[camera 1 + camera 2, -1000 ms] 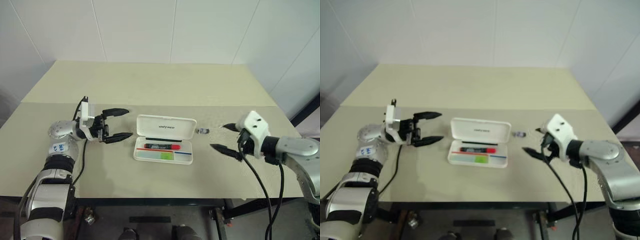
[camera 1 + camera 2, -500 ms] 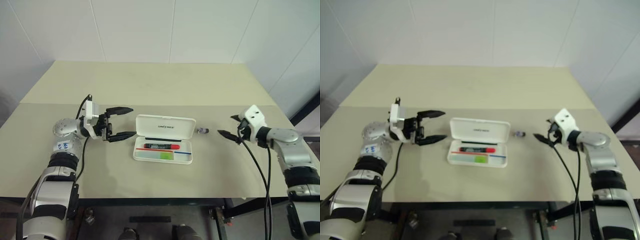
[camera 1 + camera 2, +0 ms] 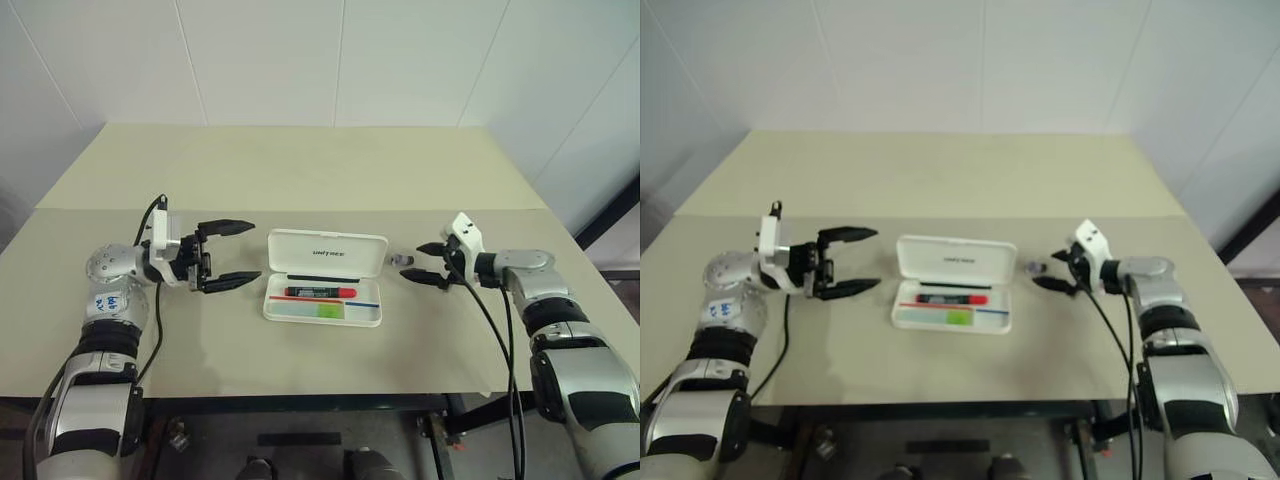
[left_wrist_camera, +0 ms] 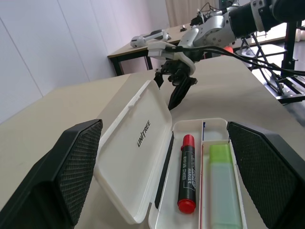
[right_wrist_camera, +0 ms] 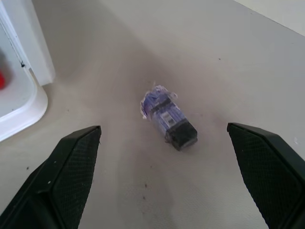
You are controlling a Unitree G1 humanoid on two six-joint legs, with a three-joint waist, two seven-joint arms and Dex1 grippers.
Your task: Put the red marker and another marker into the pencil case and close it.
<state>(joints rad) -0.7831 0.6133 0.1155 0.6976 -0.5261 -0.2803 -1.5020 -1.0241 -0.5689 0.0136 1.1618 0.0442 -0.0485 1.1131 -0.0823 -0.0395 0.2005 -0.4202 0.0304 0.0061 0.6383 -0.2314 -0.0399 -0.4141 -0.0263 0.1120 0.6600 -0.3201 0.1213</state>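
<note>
Two markers lie inside the open pencil case: the red marker in the farther compartment, and another marker, light green, in the nearer one beside it. One lid stands raised behind them, lettered "UNITREE". One small purple-and-black piece rests on the table just right of the lid, between the case and the right gripper. The left gripper hovers left of the case. Both pairs of jaws gape wide, holding nothing.
</note>
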